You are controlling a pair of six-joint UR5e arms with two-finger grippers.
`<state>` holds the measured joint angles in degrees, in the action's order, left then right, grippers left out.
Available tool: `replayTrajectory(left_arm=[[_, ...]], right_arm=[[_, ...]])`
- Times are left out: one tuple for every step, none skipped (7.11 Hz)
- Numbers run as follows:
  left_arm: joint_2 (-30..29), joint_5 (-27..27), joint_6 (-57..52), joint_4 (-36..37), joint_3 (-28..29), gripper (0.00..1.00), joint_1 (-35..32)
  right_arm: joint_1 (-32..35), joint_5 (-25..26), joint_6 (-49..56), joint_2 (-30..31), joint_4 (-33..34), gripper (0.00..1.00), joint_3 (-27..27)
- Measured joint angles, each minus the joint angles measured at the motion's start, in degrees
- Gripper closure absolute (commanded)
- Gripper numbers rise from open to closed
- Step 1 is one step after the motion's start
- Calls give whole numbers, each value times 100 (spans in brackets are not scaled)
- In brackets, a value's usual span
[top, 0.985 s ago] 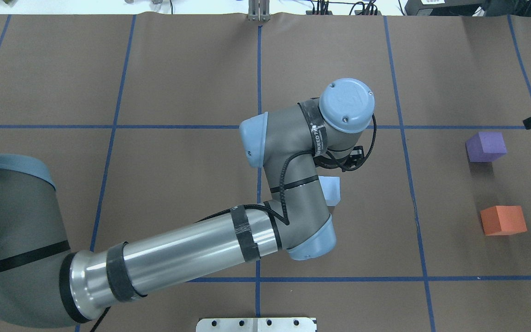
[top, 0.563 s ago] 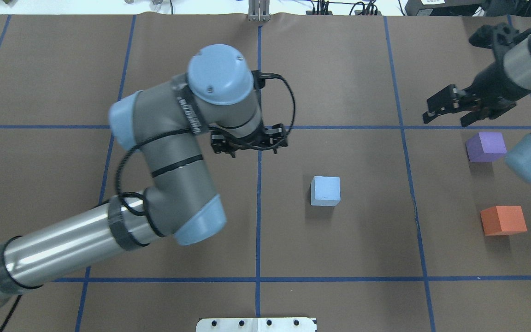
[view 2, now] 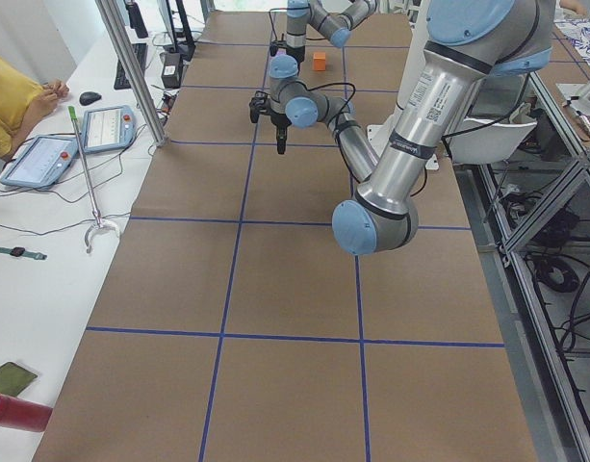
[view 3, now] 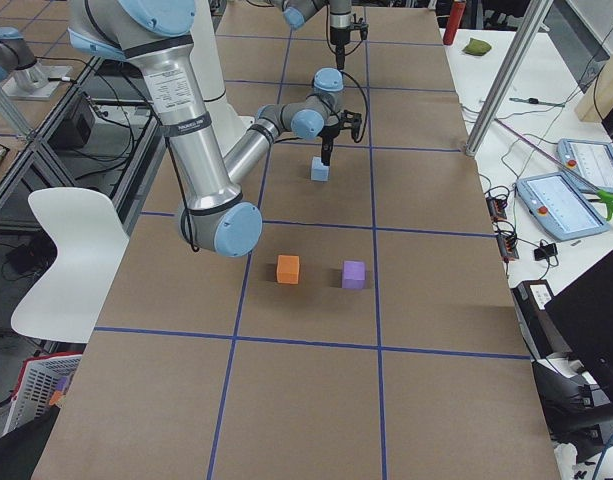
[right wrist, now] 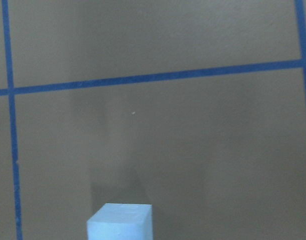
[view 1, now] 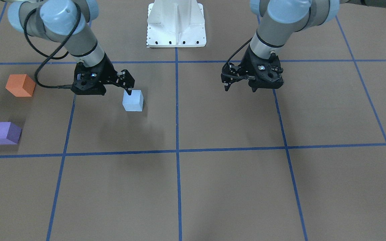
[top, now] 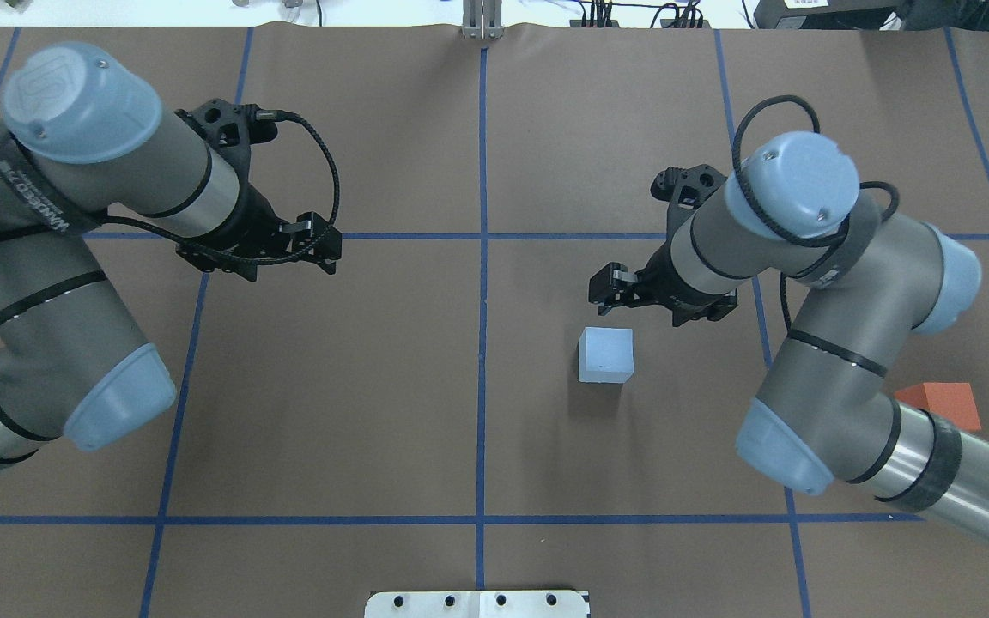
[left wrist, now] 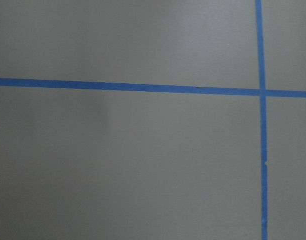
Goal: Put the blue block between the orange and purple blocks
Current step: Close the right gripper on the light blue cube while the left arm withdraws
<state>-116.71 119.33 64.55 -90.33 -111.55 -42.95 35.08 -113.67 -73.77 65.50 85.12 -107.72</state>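
Blue block point(top: 606, 354) sits flat on the brown, blue-taped surface point(top: 331, 386), just to the robot's right of the centre line and gripped by nothing.

The right arm point(top: 821, 343) bends in over that half of the surface. The left arm point(top: 57, 257) is folded over the other half, well apart from all three blocks.

The right end effector point(top: 658, 305) hangs just beyond the blue block on its far side, fingers apart and empty. In the front view one fingertip point(view 1: 128, 91) shows at the block's rear top corner, and whether it touches cannot be told. The left end effector point(top: 258, 253) is also spread and empty, above bare paper.

The orange block point(view 1: 20, 85) and purple block point(view 1: 4, 133) lie towards the robot's right end. A gap separates them, and both are well apart from the blue one.
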Motion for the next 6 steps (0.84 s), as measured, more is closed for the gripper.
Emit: replayTrajectory(left_arm=[[109, 27, -9, -1, -92, 0, -46], [149, 34, -11, -2, -124, 0, -58], [167, 37, -12, -2, -131, 0, -61], [171, 37, -13, -4, -123, 0, -64], [173, 37, -13, -8, -107, 0, -64], [174, 37, -13, -10, -100, 0, -64]], right_arm=[[-224, 254, -151, -70, -4, 1, 130], [-378, 437, -211, -93, -9, 1, 228], [-504, 582, -233, -100, -11, 1, 307], [-591, 697, -240, -102, -12, 1, 348], [-636, 749, -240, -99, -11, 1, 372], [-653, 767, -228, -97, -9, 1, 407]])
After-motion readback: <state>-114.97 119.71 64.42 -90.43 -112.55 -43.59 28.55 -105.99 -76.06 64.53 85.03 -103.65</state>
